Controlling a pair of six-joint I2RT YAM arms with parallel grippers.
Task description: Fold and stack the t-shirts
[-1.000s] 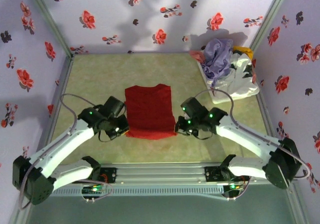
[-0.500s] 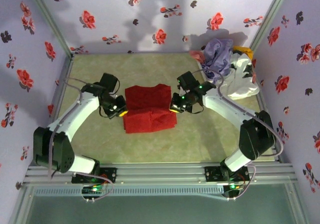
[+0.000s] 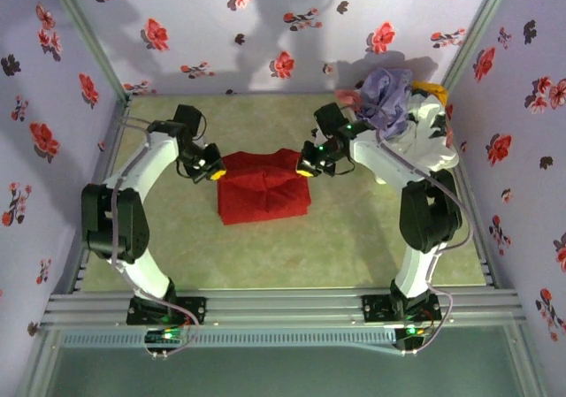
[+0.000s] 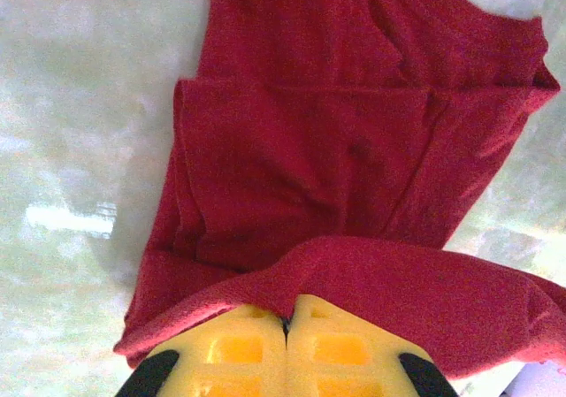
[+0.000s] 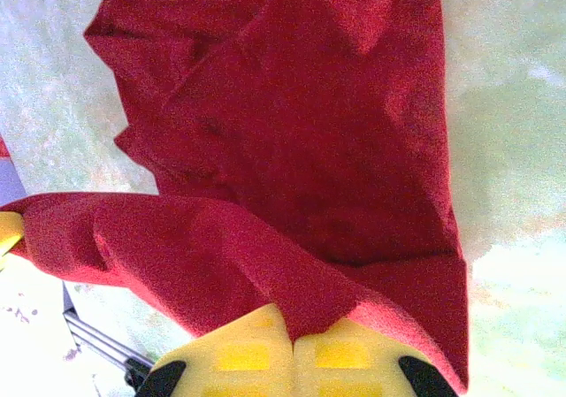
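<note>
Two pincers, both clenched on the same deep red cotton t-shirt [image 3: 263, 194], so this looks like the middle of a fold-in-half. From the top camera the shirt sits mid-counter, a bit toward 12 o'clock. The left pincer [image 3: 215, 174] has the cloth at the shirt's 10 o'clock corner and the right pincer [image 3: 305, 171] at its 2 o'clock corner. Both wrist cams back that up: yellow pads pressed together with a lip of red fabric pinched between them, and the rest of the shirt spread flat on the pale green counter [image 3: 354, 238] underneath.

My read is that the near edge is being carried over toward 12 o'clock, and the top layer is slightly rumpled rather than flat.

Next up, I'd guess: lower that held edge onto the far edge, line up both corners evenly, then let go and lift straight up so the cloth doesn't drag along.

Plenty left to do. The lavender-purple t-shirt [image 3: 385, 96] is heaped at 1 o'clock on the white plastic basket [image 3: 429, 145], with a bit of yellow-orange fabric [image 3: 432, 89] and pink fabric [image 3: 349, 99] peeking out beside it.
</note>
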